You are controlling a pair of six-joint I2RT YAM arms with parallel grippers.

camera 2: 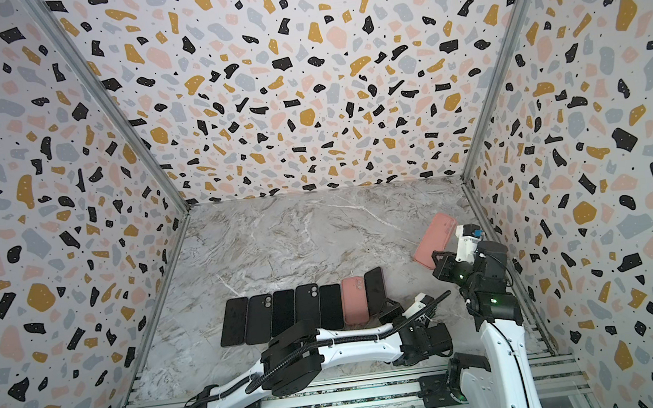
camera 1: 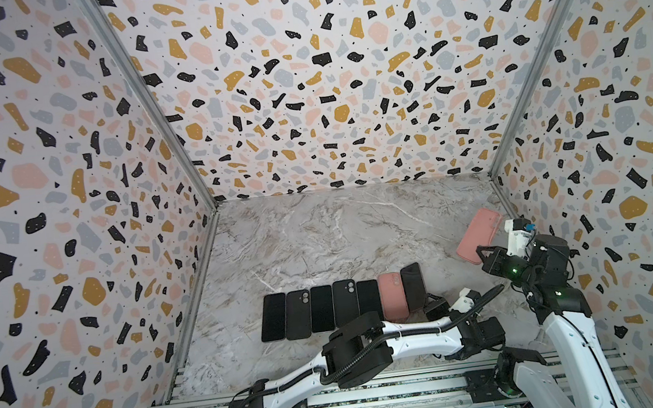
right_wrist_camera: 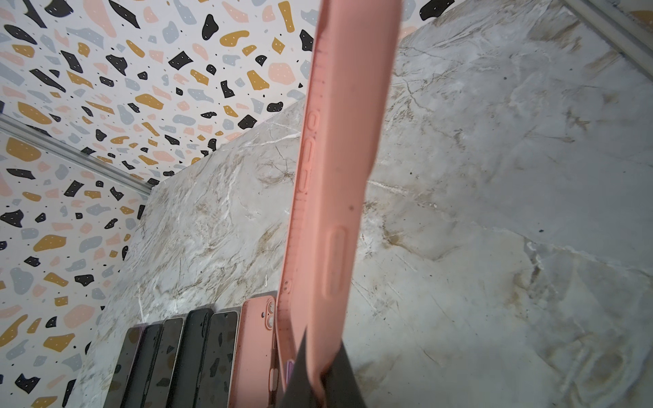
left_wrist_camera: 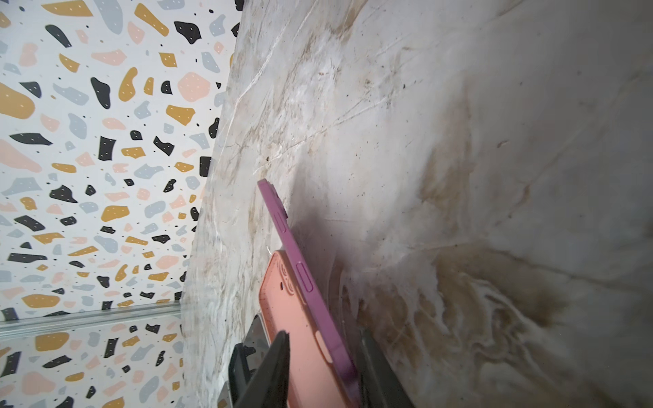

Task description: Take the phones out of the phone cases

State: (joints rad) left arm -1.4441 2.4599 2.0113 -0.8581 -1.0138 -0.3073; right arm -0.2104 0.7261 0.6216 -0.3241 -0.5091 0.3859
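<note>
My right gripper (camera 1: 484, 253) is shut on one end of a pink phone case (camera 1: 479, 230), holding it in the air near the right wall; in the right wrist view the phone case (right_wrist_camera: 339, 169) sticks out from between the fingers. A purple-edged phone (camera 1: 413, 286) with a dark screen stands tilted on its long edge at the right end of the row, leaning on a second pink case (camera 1: 392, 296). My left gripper (left_wrist_camera: 323, 335) is at the near end of the phone (left_wrist_camera: 300, 268), its jaws open on either side of it.
Several dark phones and cases (camera 1: 308, 312) lie side by side in a row left of the second pink case. The left arm (camera 1: 374, 342) stretches across the front of the marble table (camera 1: 320, 235). Patterned walls enclose three sides, and a metal rail (camera 1: 339, 404) runs along the front.
</note>
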